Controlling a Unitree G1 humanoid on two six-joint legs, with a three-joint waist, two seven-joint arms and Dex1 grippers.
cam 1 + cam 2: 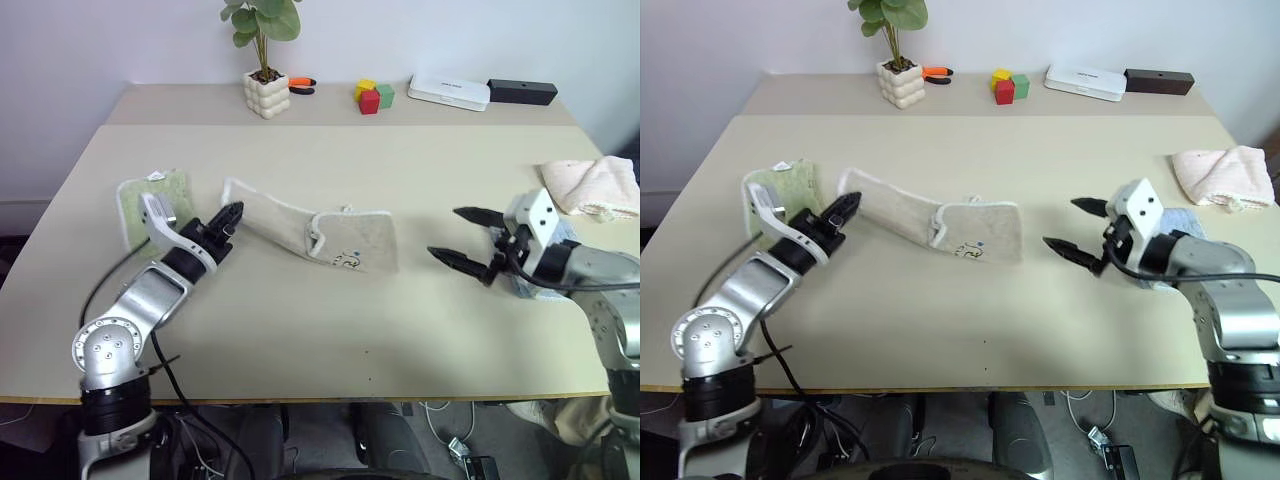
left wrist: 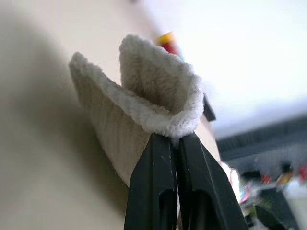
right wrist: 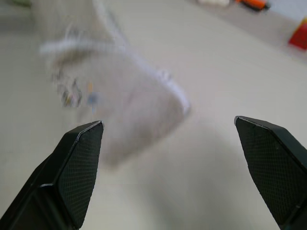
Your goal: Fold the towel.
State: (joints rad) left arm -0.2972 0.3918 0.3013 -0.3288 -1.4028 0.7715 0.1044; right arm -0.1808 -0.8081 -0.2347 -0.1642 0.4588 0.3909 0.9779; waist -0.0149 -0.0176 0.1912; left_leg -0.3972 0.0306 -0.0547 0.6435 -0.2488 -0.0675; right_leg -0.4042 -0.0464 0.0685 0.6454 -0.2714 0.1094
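Beside the green cloth (image 1: 152, 198), left gripper (image 1: 232, 213) pinching towel (image 1: 310, 232) edge, risking slippage; right gripper (image 1: 468, 240) gaping empty.

Left end effector (image 1: 232, 212) clamped shut, right end effector (image 1: 466, 238) spread wide

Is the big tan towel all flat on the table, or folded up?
Partly folded, not flat. The towel has one end doubled over near its corner mark, and the left gripper is shut on its other end, lifting it off the table.
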